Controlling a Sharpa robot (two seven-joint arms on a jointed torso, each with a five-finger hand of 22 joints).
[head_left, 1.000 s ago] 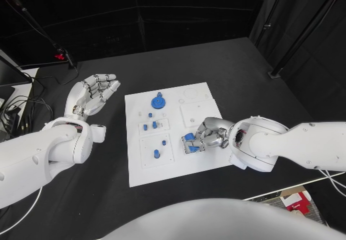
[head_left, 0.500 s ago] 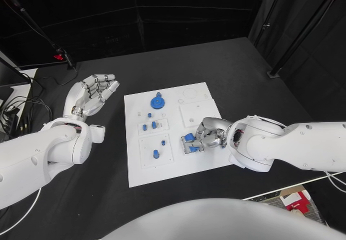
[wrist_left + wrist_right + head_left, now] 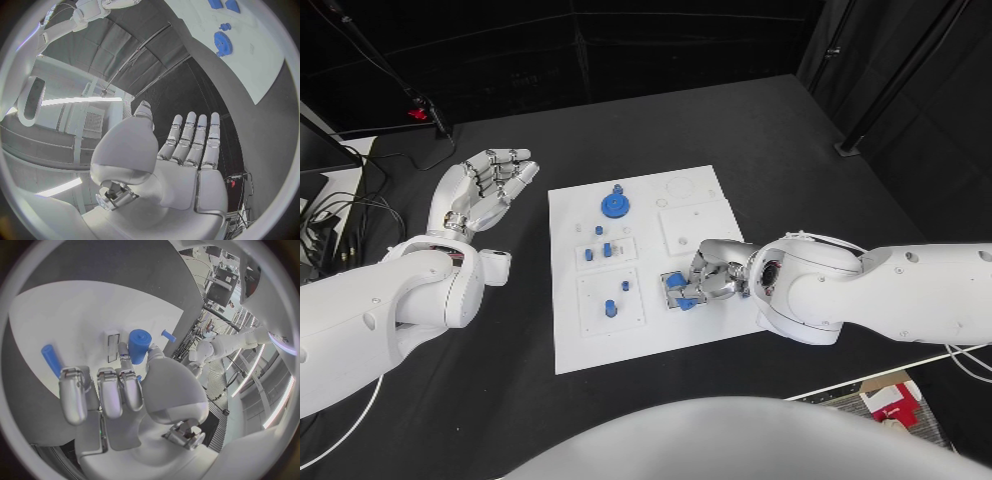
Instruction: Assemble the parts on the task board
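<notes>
The white task board (image 3: 689, 225) lies mid-table. On it are a blue gear (image 3: 616, 205) and small blue parts (image 3: 609, 249) standing in its left plates. My right hand (image 3: 714, 275) rests over the board's lower right part and pinches a blue cylinder (image 3: 676, 281) between thumb and a finger. In the right wrist view the cylinder (image 3: 139, 346) sits at the thumb tip of the right hand (image 3: 128, 390), with another blue piece (image 3: 50, 359) beside the outer finger. My left hand (image 3: 483, 188) hovers left of the board, fingers spread and empty; the left wrist view shows the left hand (image 3: 169, 165) and the gear (image 3: 224, 42).
Another blue part (image 3: 610, 308) stands in the board's lower left plate. Cables and a dark stand (image 3: 427, 115) lie at the table's far left. Black tabletop (image 3: 776, 140) stretches beyond the board.
My right hand has shifted slightly left over the board, still holding the blue cylinder. The left hand has not moved.
</notes>
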